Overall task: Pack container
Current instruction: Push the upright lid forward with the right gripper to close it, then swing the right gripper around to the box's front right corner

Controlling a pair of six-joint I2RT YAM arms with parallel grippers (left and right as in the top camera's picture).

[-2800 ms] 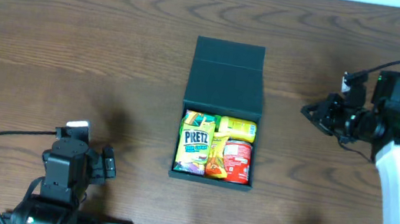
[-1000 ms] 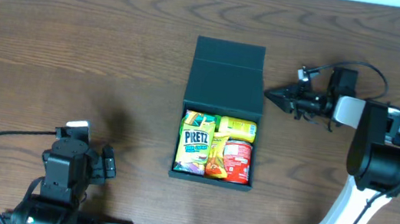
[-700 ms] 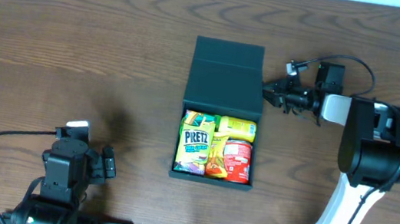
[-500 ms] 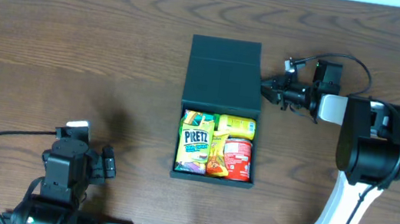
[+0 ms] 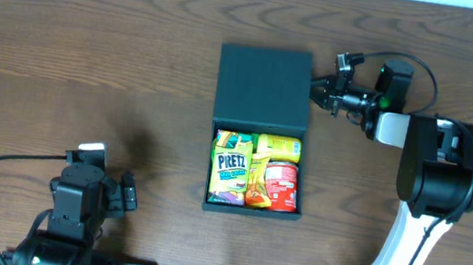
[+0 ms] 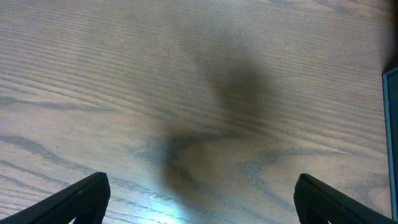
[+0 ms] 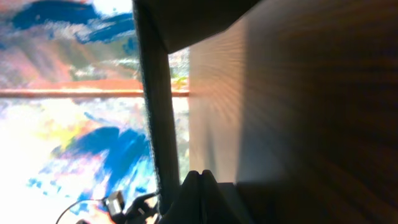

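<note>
Two grippers, far apart. My right gripper (image 5: pixel 319 91), clenched tight, has its tips against the 3 o'clock edge of the open lid of the matte dark teal-grey square cardboard box (image 5: pixel 265 90), which lies mid-table. My left gripper (image 6: pixel 200 196), jaws released wide, hovers over bare wood at the box's 8 o'clock, well apart.

Right tool (image 5: pixel 316 91) against lid (image 5: pixel 262 86) right edge blocks that side; table (image 5: pixel 90 58) left of container (image 5: pixel 251 211) open.
</note>
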